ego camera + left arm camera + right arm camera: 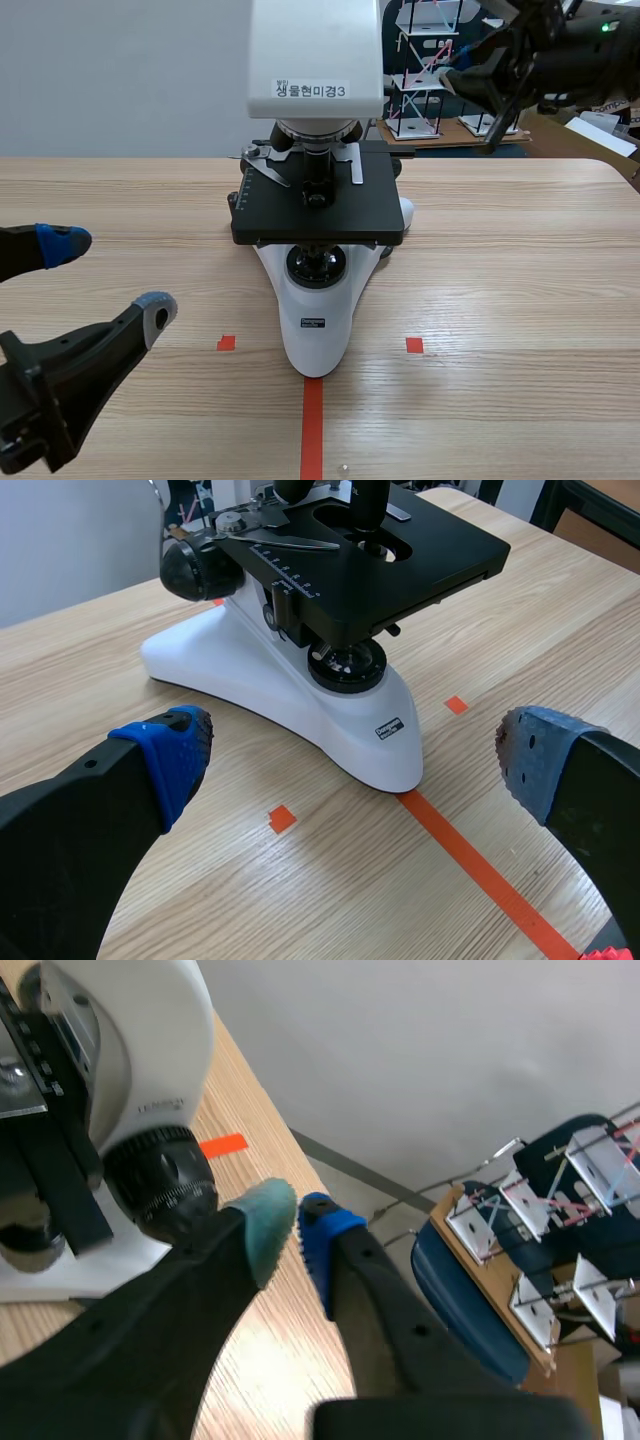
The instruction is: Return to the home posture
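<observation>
White microscope (318, 300) is sitting just ahead of left gripper (110, 277), spread apart; right gripper (295, 1228), closed w/ nothing held, is hovering beside knob (165, 1185). Careless retraction could clip it.

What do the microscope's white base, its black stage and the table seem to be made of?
White base: glossy, smoothly rounded with soft highlights; painted metal or moulded plastic, cannot tell which. Black stage: flat with crisp edges and a dull sheen; probably matte-coated metal. Table: pale grain lines on a smooth surface; wood or wood-look laminate.
</observation>
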`<state>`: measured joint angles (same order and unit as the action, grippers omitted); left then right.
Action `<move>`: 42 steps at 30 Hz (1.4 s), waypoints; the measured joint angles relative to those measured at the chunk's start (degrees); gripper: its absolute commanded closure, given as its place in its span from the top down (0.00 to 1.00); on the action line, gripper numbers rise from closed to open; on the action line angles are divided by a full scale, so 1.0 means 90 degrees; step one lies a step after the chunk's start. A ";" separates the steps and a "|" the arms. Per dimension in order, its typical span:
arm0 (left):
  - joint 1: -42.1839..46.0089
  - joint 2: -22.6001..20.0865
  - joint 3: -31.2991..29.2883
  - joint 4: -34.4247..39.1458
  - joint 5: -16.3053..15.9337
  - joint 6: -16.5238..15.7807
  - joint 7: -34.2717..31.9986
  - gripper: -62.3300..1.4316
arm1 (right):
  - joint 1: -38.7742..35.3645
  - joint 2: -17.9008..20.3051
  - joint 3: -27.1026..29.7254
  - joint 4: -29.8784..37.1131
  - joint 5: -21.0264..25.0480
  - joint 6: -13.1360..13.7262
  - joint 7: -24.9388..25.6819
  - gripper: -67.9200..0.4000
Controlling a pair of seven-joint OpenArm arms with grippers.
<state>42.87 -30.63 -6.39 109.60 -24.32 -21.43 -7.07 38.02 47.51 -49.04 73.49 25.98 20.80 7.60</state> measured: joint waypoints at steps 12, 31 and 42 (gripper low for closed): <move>0.0000 0.0000 0.0000 0.0000 -0.0002 0.0000 0.0000 0.96 | -0.3218 0.0522 0.2897 0.1049 0.0658 -0.0007 0.0410 0.91; 0.0000 0.0000 0.0000 0.0000 -0.0002 0.0000 0.0000 0.96 | -0.8279 -0.1678 0.7135 0.3383 0.0704 0.0029 0.0869 0.92; 0.0000 0.0000 0.0000 0.0000 -0.0002 0.0000 0.0000 0.96 | -0.9333 -0.1732 0.7155 0.4126 0.0372 0.0223 0.0882 0.92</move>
<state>42.87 -30.63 -6.39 109.60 -24.34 -21.43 -7.07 -45.98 31.92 15.35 110.63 29.32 22.81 15.53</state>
